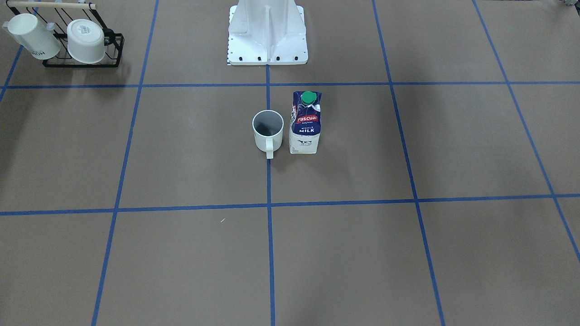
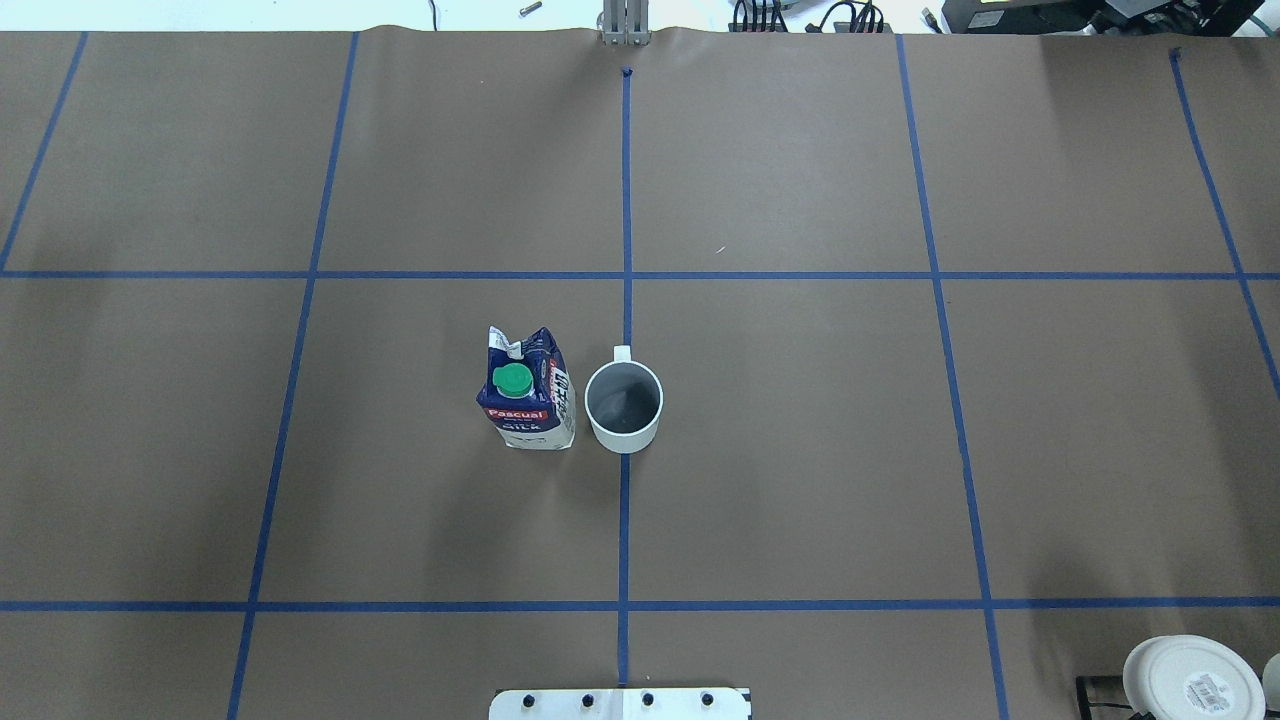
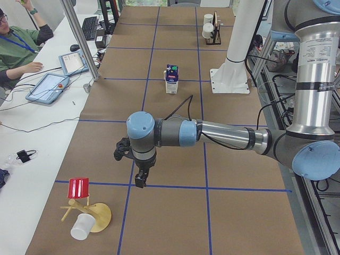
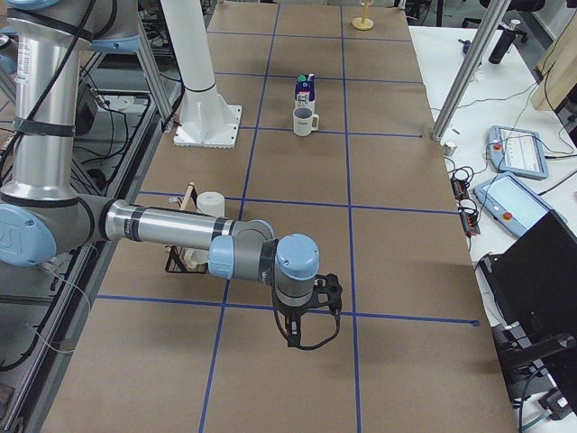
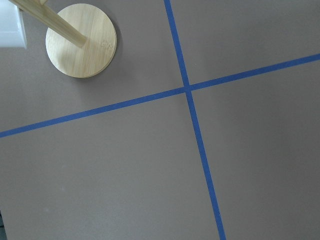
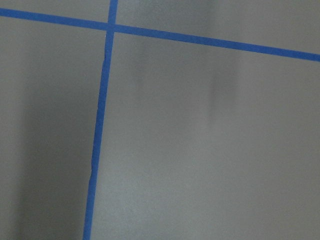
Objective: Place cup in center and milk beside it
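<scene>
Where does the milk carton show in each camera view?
Front-facing: milk carton, centre, right of the cup.
Overhead: centre, left of the cup.
Exterior left: upper centre, left of the white robot base.
Exterior right: top centre, just behind the cup.
Wrist views: not in either.
Shared landmark, exterior views: the white robot base.

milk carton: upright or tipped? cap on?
Upright. The milk stands on its base beside the cup, and its green cap is in place on top. How tightly the cap is closed cannot be told.
</scene>
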Tool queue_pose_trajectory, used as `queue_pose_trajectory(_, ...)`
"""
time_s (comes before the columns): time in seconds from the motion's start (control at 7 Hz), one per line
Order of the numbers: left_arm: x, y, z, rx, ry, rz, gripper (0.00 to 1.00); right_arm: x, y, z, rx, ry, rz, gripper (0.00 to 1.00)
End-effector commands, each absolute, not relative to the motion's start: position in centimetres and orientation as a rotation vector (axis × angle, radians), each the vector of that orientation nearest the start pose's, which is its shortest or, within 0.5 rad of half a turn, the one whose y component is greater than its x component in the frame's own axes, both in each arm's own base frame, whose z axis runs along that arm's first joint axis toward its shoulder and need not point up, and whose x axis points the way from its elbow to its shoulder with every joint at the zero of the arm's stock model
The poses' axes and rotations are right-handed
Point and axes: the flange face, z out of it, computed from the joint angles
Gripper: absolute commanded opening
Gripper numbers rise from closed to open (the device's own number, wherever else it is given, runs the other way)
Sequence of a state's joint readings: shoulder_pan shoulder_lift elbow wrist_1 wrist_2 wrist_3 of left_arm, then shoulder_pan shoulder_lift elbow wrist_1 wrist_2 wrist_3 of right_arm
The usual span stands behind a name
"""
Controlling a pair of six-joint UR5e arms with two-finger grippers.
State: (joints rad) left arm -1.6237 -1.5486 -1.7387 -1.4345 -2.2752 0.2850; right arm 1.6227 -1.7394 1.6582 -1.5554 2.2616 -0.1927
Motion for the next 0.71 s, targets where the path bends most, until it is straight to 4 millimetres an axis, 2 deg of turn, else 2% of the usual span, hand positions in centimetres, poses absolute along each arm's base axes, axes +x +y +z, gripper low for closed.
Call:
queue_pose_trajectory(0.0, -9.29, -47.28, 61.22, 0.118, 0.696, 0.223, 0.99, 9.11, -40.98, 69.63, 0.022, -0.696, -0.113, 1.0)
queue_pose_trajectory(0.57, -9.14, -47.29, 61.53, 0.111, 0.697, 0.226, 0.99, 8.91, -40.99, 69.59, 0.022, -0.714, -0.113, 1.0)
